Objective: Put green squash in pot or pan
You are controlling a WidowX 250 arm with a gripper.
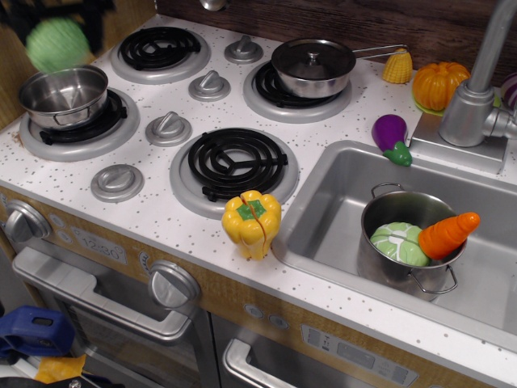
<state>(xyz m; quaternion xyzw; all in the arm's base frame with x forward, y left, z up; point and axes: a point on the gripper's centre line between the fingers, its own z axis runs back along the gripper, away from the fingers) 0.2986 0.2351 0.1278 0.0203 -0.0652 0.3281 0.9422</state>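
Observation:
The green squash (56,46) is a blurred light green oval in the air at the top left, just above and behind the small shallow steel pot (65,95). The pot stands empty on the front left burner. My gripper (61,24) is a dark blur around the top of the squash, shut on it and holding it up. Most of the arm is out of view past the top left edge.
A lidded long-handled pan (313,66) sits on the back right burner. A yellow pepper (252,224) stands near the front edge. In the sink (347,174), a deeper pot (404,212) holds a cabbage half (397,243) and a carrot (448,234). An eggplant (392,137), a pumpkin (439,83), corn (397,66) and the faucet (477,97) are at the right.

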